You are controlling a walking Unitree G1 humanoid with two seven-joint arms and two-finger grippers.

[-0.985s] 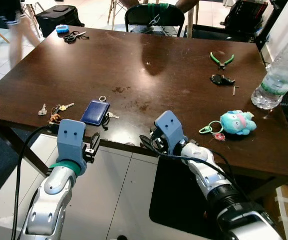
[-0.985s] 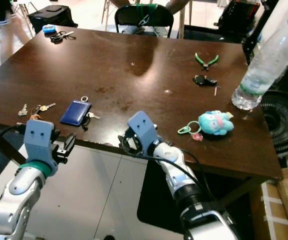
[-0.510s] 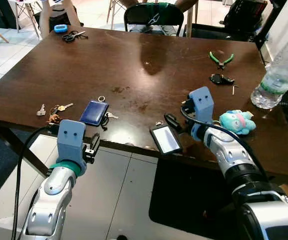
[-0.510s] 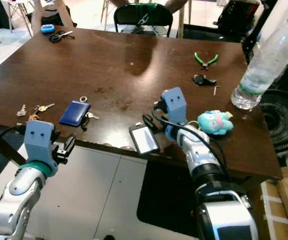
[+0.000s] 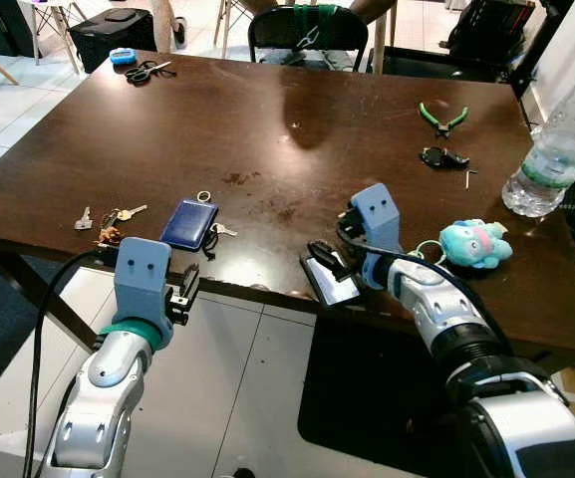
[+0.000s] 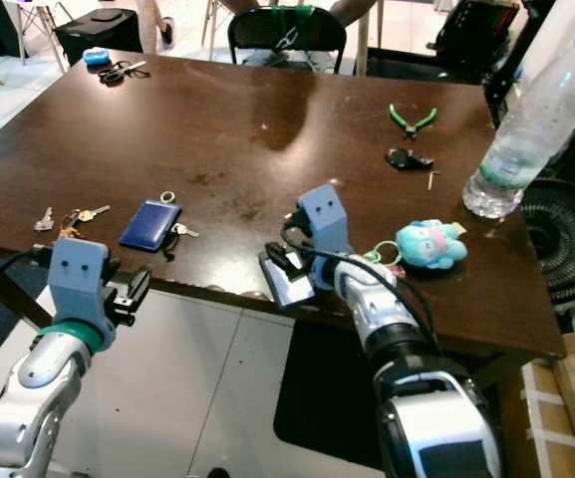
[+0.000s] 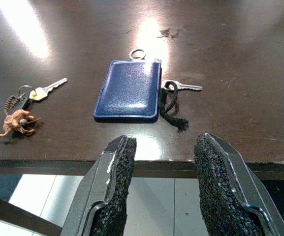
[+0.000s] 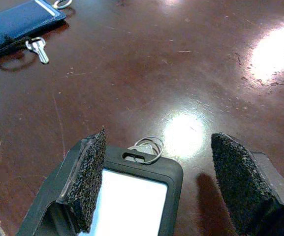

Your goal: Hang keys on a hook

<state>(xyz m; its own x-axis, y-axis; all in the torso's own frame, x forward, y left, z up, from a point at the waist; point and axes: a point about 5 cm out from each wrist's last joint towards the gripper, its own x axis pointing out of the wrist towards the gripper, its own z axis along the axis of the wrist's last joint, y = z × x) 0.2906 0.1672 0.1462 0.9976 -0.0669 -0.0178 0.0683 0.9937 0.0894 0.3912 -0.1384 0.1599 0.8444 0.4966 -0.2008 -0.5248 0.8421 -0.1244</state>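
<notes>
Nearest to us, our left gripper (image 7: 164, 189) hangs just off the near edge of the dark brown table (image 5: 297, 119), its two black, coarse-grained fingers (image 7: 117, 187) spread apart with nothing between them. Just past that edge lies a flat blue card holder (image 7: 129, 90) of grained leather-like material, rectangular with a small metal ring at its far end. A silver key (image 7: 183, 87) on a frayed black cord (image 7: 171, 107) lies touching the holder's side. Beside these, toward our left, sits a bunch of keys (image 5: 113, 221) with a brass-coloured key and a knotted brown tassel.

Our right gripper (image 8: 156, 182) is over the near edge of the table, its rough black pads (image 8: 90, 172) wide open and grasping nothing. Between the pads lies a black badge holder (image 8: 132, 201), a rounded rubbery frame around a pale glossy window, with a thin wire key ring (image 8: 149, 144) threaded through its slot. The badge holder sticks out over the table's edge, its ring end resting on the polished, scratched wood.

Just beyond our right arm, a fuzzy turquoise plush toy (image 5: 474, 244) lies with green and pink rings attached. Farther back are green-handled pliers (image 5: 440, 118), a small black object (image 5: 441, 156) and a clear ribbed plastic bottle (image 5: 558, 149). At the far left corner lie black scissors (image 5: 145, 72).
</notes>
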